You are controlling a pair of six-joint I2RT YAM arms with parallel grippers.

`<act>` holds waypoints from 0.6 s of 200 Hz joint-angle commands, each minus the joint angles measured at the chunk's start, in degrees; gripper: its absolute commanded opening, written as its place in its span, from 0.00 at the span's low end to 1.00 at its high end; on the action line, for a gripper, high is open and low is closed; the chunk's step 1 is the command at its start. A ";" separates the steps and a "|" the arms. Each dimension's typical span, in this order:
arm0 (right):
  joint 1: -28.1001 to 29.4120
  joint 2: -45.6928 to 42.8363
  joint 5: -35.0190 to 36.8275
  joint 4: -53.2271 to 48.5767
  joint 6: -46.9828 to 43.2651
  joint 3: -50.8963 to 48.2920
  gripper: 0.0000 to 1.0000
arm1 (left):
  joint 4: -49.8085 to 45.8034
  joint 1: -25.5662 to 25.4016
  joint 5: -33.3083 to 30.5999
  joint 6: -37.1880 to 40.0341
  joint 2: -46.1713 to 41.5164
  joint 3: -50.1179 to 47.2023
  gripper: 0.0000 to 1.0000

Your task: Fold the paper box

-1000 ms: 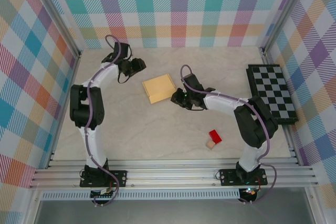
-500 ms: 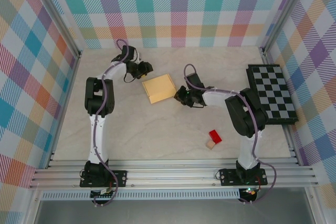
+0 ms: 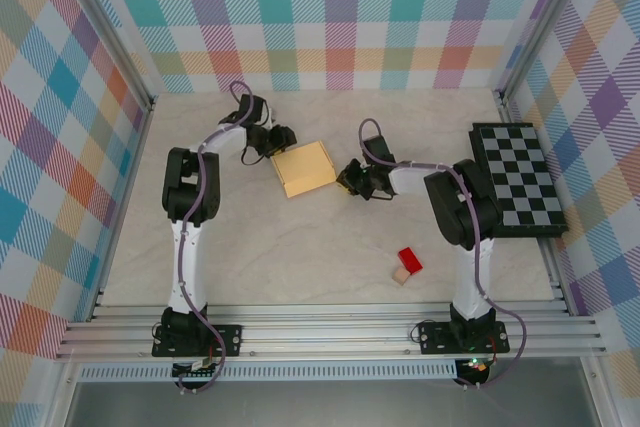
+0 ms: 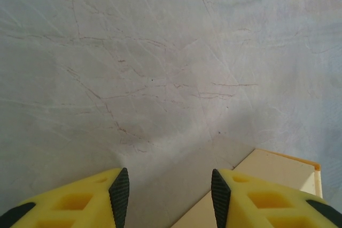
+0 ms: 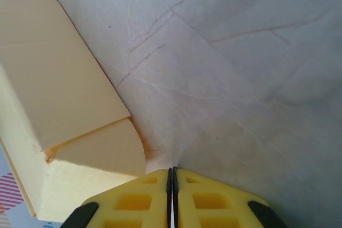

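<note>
**Both grippers at the partly folded box, neither one holding it**

The two yellow fingers of the left gripper [image 4: 170, 196] stand apart, and between their black pads there is bare table and a bit of the paper box. It grasps nothing. In the left wrist view, one corner of the paper box [image 4: 283, 165] lies just past the finger on the right of that view. I cannot tell whether this finger touches the cardboard.

The fingers of the right gripper [image 5: 172, 182] are pressed together, with only a thin line between them and nothing inside. In the right wrist view the paper box [image 5: 59, 89] lies just to the left of these closed tips. It is a partly closed, pale orange-yellow carton with a rounded flap [image 5: 101, 150] at the end nearest to the fingers. The tips are very near to this flap, but contact is not clear.

From the top camera, the paper box [image 3: 304, 168] lies flat on the table [image 3: 300, 247], a little behind the middle and slightly turned. The left gripper [image 3: 280, 139] is at its far left corner, and the right gripper [image 3: 350, 179] is just beside its right edge. So the box is between the two.

Further out, a black-and-white checkered board [image 3: 520, 180] lies at the right side of the table. A small red block [image 3: 410, 259] with a tan cube [image 3: 401, 274] touching it lies nearer to the arm bases, well apart from the box.
</note>
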 commanded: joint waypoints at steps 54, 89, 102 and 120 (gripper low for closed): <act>-0.15 4.77 -3.48 2.09 0.86 4.82 0.12 | 1.24 -4.94 4.35 -2.50 -3.65 -8.39 0.45; 0.01 6.87 -5.25 2.80 1.62 7.63 0.11 | 2.76 -7.39 5.53 -3.18 -3.49 -11.06 0.43; 0.15 7.24 -5.41 2.42 1.73 8.65 0.11 | 3.77 -8.27 5.25 -3.70 -3.75 -12.33 0.43; 0.61 7.58 -5.32 0.90 1.40 10.29 0.11 | 6.39 -9.22 6.13 -5.55 -4.17 -13.52 0.43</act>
